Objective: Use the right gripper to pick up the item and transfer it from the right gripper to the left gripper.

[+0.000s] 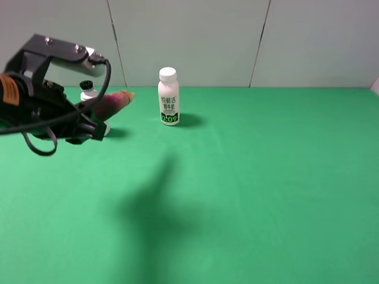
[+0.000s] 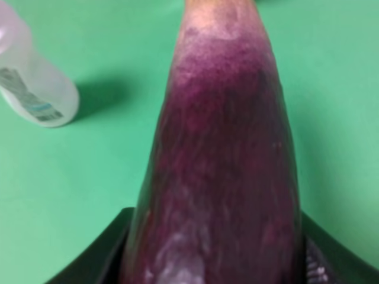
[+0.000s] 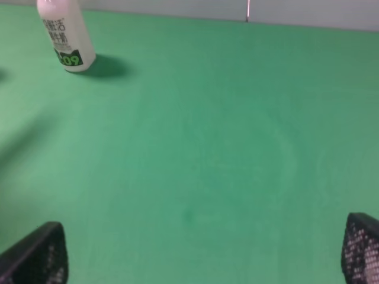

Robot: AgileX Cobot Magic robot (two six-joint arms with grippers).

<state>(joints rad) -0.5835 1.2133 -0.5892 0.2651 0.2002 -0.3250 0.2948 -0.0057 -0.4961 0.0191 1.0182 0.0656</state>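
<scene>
The eggplant [image 1: 112, 102], dark purple fading to pink with a tan tip, is held above the table at the far left, tip pointing right toward the white bottle. My left gripper [image 1: 89, 121] is shut on its thick purple end. In the left wrist view the eggplant [image 2: 225, 177] fills the frame between the black fingers [image 2: 100, 260] of the left gripper [image 2: 216, 266]. My right gripper [image 3: 198, 251] is open wide and empty over bare green cloth; only its two fingertips [image 3: 35, 254] show. It is out of the exterior high view.
A white bottle with green print [image 1: 169, 97] stands upright at the back centre and also shows in the right wrist view [image 3: 64, 32]. A second pale bottle with a black cap [image 1: 89, 92] stands just behind the left gripper [image 2: 32, 83]. Green cloth [image 1: 266, 177] covers the table.
</scene>
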